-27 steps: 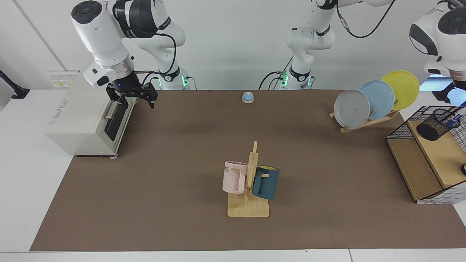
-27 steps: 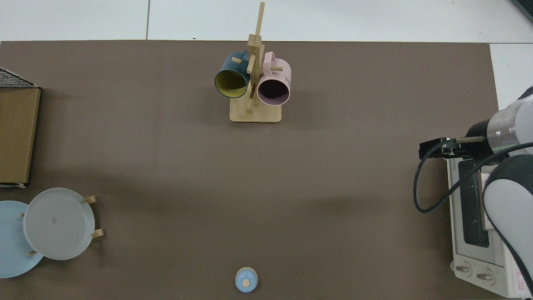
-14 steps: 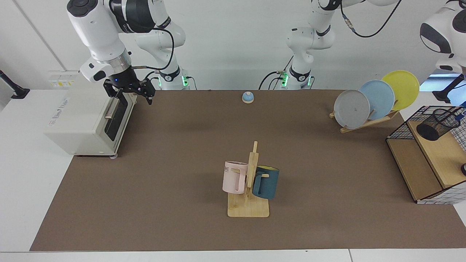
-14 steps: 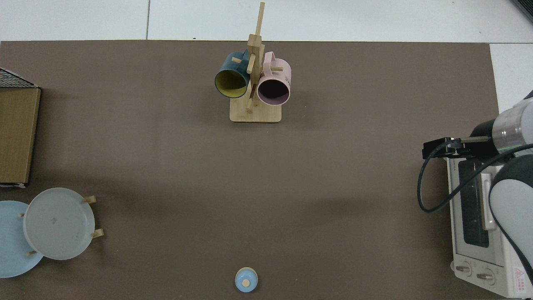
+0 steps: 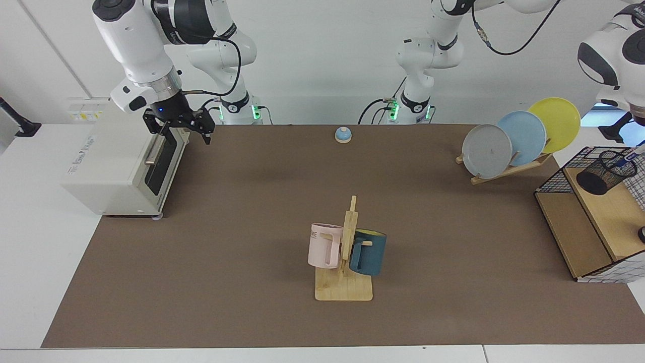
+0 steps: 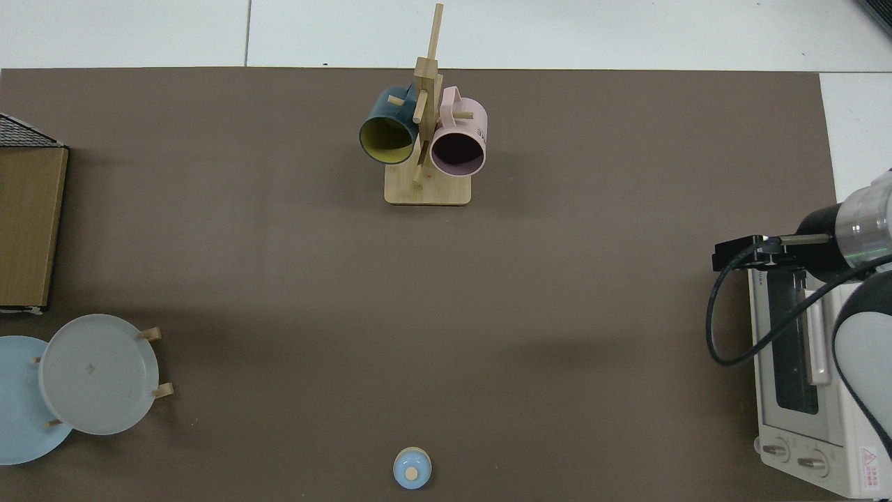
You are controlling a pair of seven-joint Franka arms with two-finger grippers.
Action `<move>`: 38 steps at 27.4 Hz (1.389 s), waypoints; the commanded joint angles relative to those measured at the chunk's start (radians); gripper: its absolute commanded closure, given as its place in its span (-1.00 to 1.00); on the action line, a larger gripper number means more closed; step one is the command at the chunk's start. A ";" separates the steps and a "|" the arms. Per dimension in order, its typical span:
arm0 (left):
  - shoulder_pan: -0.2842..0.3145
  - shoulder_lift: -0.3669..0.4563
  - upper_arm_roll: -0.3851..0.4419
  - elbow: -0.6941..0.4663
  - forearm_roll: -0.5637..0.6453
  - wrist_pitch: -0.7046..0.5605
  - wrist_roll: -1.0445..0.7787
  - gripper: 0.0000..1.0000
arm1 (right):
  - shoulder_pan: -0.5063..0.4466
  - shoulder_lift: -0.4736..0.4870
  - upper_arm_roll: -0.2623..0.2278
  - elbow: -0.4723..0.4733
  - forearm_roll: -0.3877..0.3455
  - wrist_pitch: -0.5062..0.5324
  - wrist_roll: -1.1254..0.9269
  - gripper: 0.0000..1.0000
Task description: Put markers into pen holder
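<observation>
Facing view: the right gripper [image 5: 182, 132] hangs above the top front edge of the white toaster oven [image 5: 118, 169], at the far corner of the brown mat [image 5: 242, 212]. Its two black fingers point down and stand spread apart, with nothing between them. The arm waits there.

The left arm comes in from the opposite side and runs out past the edge of the view above the wire basket [image 5: 559, 176]. Its gripper is out of sight, so I cannot tell how its fingers stand. The pen holder [image 5: 604, 172], a black mesh cup, sits tilted on the wooden shelf [image 5: 599, 212] inside that basket. A small patch of blue and white, likely the marker [image 5: 626, 158], shows at its mouth, right at the edge of the view; whether it rests inside the cup cannot be told.

Near the middle of the mat a wooden mug stand [image 5: 345, 282] carries a pink mug [image 5: 323, 245] and a dark teal mug [image 5: 369, 252], one on each side of the post. A rack [image 5: 509, 169] near the basket holds a grey plate [image 5: 486, 150], a blue plate [image 5: 524, 136] and a yellow plate [image 5: 557, 121], upright and overlapping. A small blue bell [image 5: 343, 134] sits at the far edge of the mat.

The top view shows the right gripper [image 6: 740, 252] just off the oven's corner, with its cable looping down beside the oven door.
</observation>
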 commanded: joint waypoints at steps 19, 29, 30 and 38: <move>0.004 -0.028 0.008 -0.127 -0.019 0.004 -0.071 -1.00 | -0.015 -0.011 0.009 -0.006 0.007 0.007 -0.015 -1.00; -0.003 0.004 0.010 -0.059 -0.016 -0.055 -0.090 -1.00 | -0.015 -0.011 0.009 -0.006 0.007 0.007 -0.013 -1.00; -0.005 0.003 0.007 -0.056 -0.017 -0.063 -0.093 -1.00 | -0.015 -0.011 0.009 -0.006 0.007 0.007 -0.013 -1.00; -0.028 0.003 -0.022 -0.036 -0.115 -0.158 -0.228 -1.00 | -0.015 -0.011 0.009 -0.006 0.007 0.007 -0.013 -1.00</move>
